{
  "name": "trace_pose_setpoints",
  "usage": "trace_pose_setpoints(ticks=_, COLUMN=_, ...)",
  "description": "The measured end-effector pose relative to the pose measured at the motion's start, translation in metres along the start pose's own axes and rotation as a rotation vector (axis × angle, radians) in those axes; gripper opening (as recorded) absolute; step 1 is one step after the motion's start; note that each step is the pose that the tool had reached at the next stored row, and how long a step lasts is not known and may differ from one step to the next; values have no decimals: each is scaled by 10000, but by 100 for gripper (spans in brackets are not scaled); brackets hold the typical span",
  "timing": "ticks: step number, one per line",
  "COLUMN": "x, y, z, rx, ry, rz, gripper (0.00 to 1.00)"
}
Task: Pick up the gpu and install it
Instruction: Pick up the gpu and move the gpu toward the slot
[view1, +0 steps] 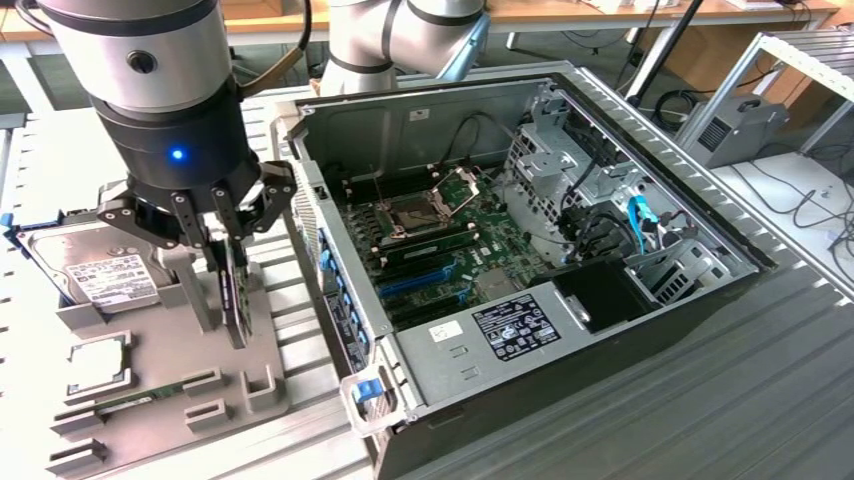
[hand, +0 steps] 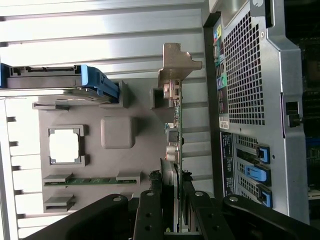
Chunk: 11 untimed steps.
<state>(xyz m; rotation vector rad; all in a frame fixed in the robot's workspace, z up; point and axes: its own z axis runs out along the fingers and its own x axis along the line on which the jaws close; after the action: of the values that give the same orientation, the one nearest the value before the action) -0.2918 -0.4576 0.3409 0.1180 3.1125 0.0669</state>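
Exterior view: claw (view1: 227, 250) clamps gpu (view1: 239, 300) edge, case (view1: 601, 400) close

The gpu (hand: 176, 125), a thin flat card: green circuit-board edge, silver metal bracket. Moulded plastic tray (hand: 145, 160): plain grey. Metal computer case (hand: 245, 75): silver rear panel perforated in a fine dot grid, blue tabs (hand: 255, 172), green motherboard (view1: 494, 240) inside.

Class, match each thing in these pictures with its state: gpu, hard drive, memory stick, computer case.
Things:
1 gpu
2 hard drive
3 memory stick
4 case

States:
a open, insides showing
b flat in the grey holder
c on edge in the claw
d white label showing

Pairs: 1-c, 2-d, 3-b, 4-a
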Motion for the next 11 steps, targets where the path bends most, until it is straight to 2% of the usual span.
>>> trace_pose_setpoints(ticks=11, x=-1, y=1, z=-33, rx=0, ry=0, rz=0, gripper=26)
